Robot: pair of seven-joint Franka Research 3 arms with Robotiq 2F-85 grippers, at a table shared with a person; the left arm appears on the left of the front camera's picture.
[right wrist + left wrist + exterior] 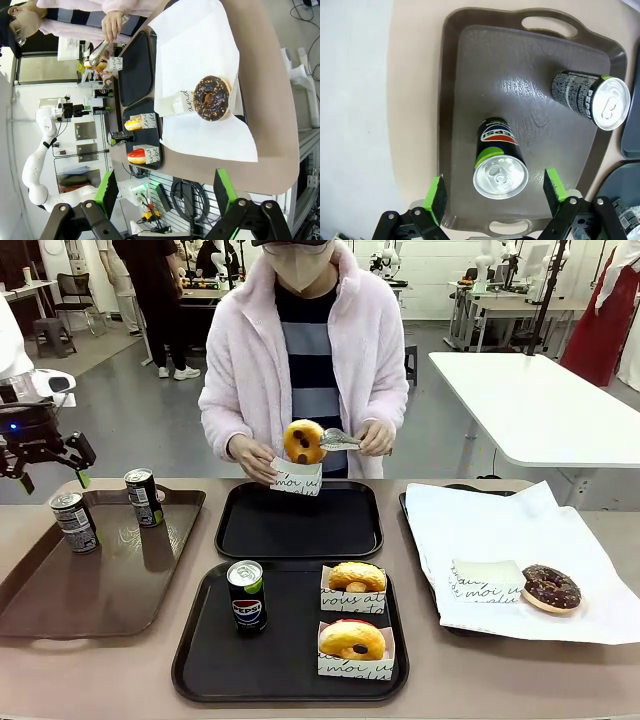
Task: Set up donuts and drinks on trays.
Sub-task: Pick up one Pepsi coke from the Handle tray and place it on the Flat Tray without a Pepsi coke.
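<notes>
Pepsi can (pixel 497 150) on the brown tray (pixel 470 75) beneath the left gripper (pixel 495 189), jaws apart; second Pepsi can (pixel 587 97) nearby; right gripper (pixel 165 187) likewise spread.

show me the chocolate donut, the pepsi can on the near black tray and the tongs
chocolate donut (pixel 566 591): front view, on its iced ring
pepsi can (pixel 246 608): front view, on the logo on its side
tongs (pixel 338 441): front view, on the metal arms

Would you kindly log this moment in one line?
left hand open over can, brown tray | person holds donut over holder | right hand open
</notes>
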